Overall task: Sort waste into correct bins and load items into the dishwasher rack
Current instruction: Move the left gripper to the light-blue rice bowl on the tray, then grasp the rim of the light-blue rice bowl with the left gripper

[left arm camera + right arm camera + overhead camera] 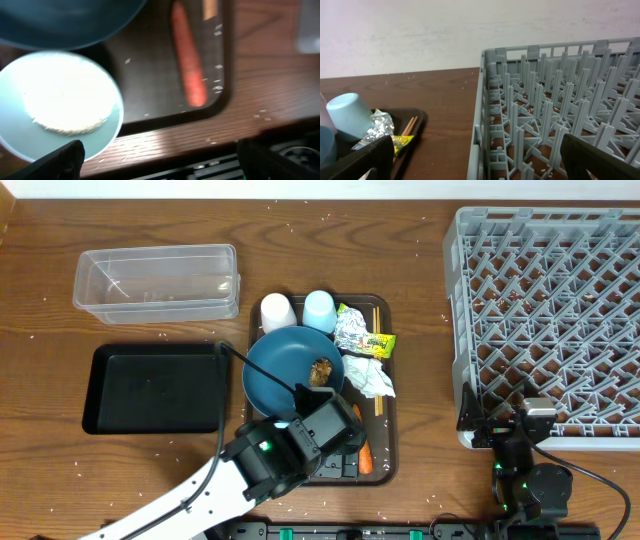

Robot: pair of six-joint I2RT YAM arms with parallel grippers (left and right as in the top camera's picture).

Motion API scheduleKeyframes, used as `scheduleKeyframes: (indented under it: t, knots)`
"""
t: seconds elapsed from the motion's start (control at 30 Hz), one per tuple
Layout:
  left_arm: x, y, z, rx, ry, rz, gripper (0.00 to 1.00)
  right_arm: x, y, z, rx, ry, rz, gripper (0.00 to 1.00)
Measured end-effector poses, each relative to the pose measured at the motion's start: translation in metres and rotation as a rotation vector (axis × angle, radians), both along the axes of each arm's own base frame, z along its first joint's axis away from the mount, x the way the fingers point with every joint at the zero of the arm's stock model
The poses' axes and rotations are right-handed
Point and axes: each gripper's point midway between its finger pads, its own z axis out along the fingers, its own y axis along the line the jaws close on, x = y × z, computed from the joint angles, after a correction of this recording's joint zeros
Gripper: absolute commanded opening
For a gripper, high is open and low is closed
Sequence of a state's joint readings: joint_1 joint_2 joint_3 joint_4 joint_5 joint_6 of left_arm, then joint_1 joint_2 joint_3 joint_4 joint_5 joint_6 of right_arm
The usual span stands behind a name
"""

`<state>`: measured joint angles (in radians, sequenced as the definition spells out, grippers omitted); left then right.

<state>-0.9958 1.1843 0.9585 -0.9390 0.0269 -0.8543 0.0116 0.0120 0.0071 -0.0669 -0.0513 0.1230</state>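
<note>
My L gripper (167, 162) is spread wide, empty, hovering over the near end of the brown tray (150, 85). Pale-blue bowl (60, 105) w/ rice (65, 107) sits under it on the left, carrot (189, 65) on the right, blue dish (65, 20) just beyond. Far end of the tray: white cup (277, 312), light-blue cup (319, 310), foil (352, 330), packet (380, 345), tissue (370, 377). My R gripper (480, 167) is also wide, empty, at the rack (555, 115) near edge. Clear tub (155, 280) & black tray (150, 388) lie left.
</note>
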Motion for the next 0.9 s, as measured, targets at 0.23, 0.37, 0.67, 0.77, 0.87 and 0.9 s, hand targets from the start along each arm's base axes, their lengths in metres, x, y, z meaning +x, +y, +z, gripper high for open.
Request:
scheduleKeyframes:
  t: [0.23,0.37,0.67,0.77,0.87,0.9]
  knots:
    - [0.0,0.001,-0.003,0.014,0.003,0.008,0.98,0.0,0.0,0.0,0.0,0.0,0.0,0.99]
    - [0.001,0.001,-0.013,0.052,0.022,0.012,0.98,0.0,0.0,0.0,0.0,0.0,0.0,0.99]
    - [0.015,-0.002,-0.053,0.187,0.048,0.024,0.98,0.0,0.0,0.0,0.0,0.0,0.0,0.99]
    - [0.014,0.0,-0.069,0.244,0.08,0.024,0.88,0.0,0.0,0.0,0.0,0.0,0.0,0.99]
    - [0.012,0.004,-0.083,0.296,0.107,0.026,0.75,0.0,0.0,0.0,0.0,0.0,0.0,0.99]
    - [0.012,0.005,-0.087,0.311,0.115,0.024,0.71,0.0,0.0,0.0,0.0,0.0,0.0,0.99]
